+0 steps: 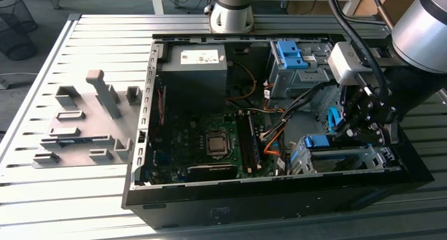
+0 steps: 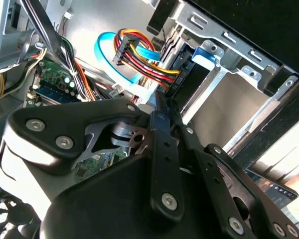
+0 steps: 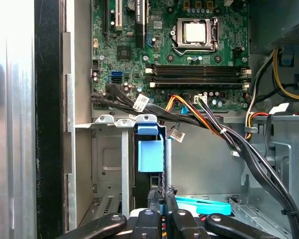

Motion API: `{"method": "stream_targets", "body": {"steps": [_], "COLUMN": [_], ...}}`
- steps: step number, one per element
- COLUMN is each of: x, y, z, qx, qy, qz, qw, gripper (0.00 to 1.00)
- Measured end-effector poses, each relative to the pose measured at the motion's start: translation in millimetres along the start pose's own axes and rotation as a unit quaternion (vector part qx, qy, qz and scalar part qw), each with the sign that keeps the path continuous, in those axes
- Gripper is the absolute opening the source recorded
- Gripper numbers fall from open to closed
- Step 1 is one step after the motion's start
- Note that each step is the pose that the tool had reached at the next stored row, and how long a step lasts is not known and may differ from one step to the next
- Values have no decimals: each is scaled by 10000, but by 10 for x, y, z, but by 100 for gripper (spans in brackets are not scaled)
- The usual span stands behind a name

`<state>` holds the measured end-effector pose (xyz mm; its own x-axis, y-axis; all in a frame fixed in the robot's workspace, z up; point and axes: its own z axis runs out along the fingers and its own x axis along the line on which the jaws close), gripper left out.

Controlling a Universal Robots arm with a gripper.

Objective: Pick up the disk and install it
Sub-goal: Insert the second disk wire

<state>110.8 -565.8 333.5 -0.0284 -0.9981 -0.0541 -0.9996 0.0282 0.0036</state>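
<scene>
Exterior view: PC case [image 1: 209, 208] on slatted metal table [image 1: 42, 198].

A slatted metal table [image 1: 84, 198] in pale grey carries the scene, lit brightly from above so its ribs gleam. Beyond its far edge lies a grey floor [image 1: 42, 10], where a dark wire wastebasket [image 1: 15, 28] stands at the exterior view's left, near pale table legs [image 1: 159, 3].

A workshop: slatted metal bench [image 1: 42, 198], opened computer case [image 1: 279, 198].
</scene>
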Motion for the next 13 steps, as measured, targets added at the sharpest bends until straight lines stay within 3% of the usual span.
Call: {"method": "stream_targets", "body": {"steps": [13], "x": [8], "y": [-2], "z": [41], "qx": [0], "qy": [-13], "qz": [0], "qw": [10000], "gripper": [16]}}
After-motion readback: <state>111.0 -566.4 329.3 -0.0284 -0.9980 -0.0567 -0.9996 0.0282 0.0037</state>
